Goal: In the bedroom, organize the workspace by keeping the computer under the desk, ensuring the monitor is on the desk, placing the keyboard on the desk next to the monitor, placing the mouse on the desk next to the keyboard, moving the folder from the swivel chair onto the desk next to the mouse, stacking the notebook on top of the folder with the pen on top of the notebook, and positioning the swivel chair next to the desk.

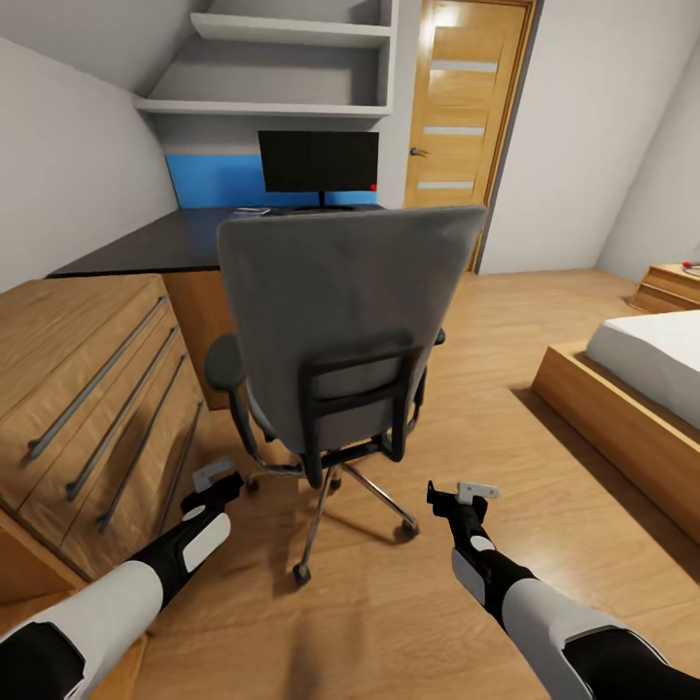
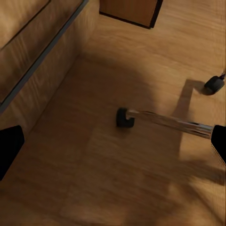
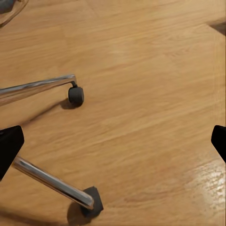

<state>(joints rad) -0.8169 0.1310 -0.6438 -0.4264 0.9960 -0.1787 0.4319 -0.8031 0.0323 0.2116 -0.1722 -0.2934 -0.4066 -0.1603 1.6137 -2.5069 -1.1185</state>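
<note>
The robot is facing the swivel chair (image 1: 340, 321) in front of the desk (image 1: 146, 243); left gripper (image 1: 216, 483) and right gripper (image 1: 465, 498) are hanging wide, empty. Next, probably rounding the chair for the folder, its seat being hidden.

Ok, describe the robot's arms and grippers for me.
Both arms have glossy white shells over black joints and wrists. The left gripper and right gripper are black with pale grey finger parts. In the wrist views, the fingertips look plain black.
</note>
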